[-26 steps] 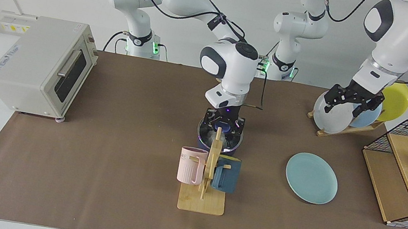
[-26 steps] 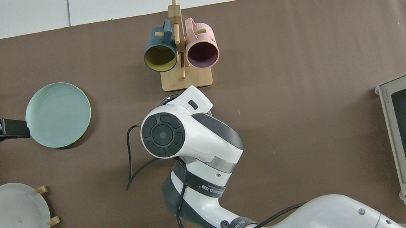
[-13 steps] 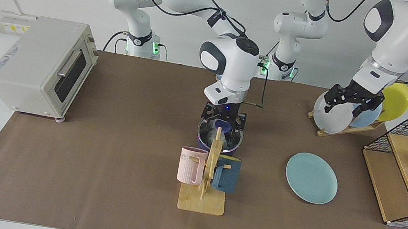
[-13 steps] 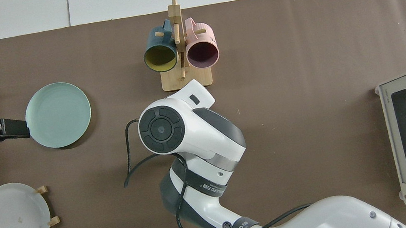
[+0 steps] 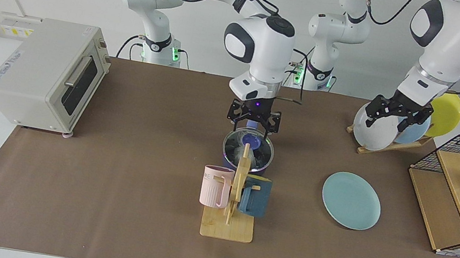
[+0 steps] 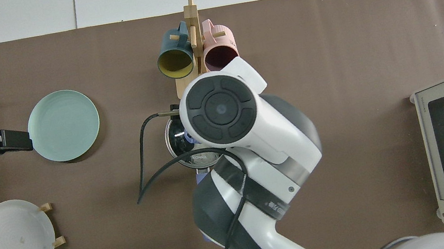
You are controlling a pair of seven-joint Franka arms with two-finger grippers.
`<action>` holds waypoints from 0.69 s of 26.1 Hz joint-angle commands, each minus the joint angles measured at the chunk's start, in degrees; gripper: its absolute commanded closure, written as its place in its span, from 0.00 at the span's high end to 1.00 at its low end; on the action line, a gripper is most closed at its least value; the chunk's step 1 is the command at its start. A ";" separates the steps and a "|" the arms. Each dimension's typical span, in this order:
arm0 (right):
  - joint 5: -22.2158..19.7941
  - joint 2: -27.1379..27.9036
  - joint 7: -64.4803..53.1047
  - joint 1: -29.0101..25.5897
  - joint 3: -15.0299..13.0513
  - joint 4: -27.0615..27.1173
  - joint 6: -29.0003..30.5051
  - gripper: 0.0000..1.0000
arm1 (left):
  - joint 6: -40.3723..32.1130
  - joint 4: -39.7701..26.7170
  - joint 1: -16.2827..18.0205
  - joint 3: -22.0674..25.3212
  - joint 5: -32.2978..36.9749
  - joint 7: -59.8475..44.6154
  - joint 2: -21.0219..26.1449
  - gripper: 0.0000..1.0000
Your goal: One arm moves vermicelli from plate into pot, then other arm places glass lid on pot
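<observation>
My right gripper (image 5: 252,125) hangs with jaws apart just above the glass lid (image 5: 250,144), which covers the pot (image 5: 229,161) so the vermicelli (image 5: 231,151) stays inside, while my left gripper (image 5: 393,118), jaws apart too, waits empty beside the plate rack (image 5: 388,144).

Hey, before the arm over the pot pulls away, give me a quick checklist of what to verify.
1. Glass lid sits on the pot: ok.
2. Vermicelli inside the pot, under the lid: ok.
3. Right tool open, above the blue knob, not gripping it: ok.
4. Teal plate bare: ok.
5. Left tool open, waiting by the plate rack: ok.
6. Lid rim level all round: cannot tell; the mug stand hides the near edge.
</observation>
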 commanded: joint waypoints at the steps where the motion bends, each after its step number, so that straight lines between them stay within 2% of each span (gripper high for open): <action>1: 4.87 -4.22 -9.77 -4.20 -1.32 -2.18 -3.21 1.00 | 0.11 -0.66 -0.31 0.10 0.60 0.38 -0.94 1.00; 5: 8.03 -6.51 -19.08 -4.20 -7.90 -2.53 -5.84 1.00 | 0.02 -0.66 -0.31 0.10 0.60 0.29 -0.94 1.00; 8: 11.28 -8.00 -28.13 -3.86 -14.75 -2.89 -7.95 1.00 | 0.03 -0.66 -0.31 0.10 0.60 0.29 -0.94 1.00; 12: 12.25 -9.32 -37.80 -3.41 -23.02 -4.20 -8.40 1.00 | 0.11 -0.66 -0.31 0.10 0.60 0.29 -0.94 1.00; 18: 14.01 -12.40 -48.80 -4.03 -30.58 -5.88 -10.50 1.00 | 0.02 -0.58 -0.31 0.10 0.60 0.29 -0.94 1.00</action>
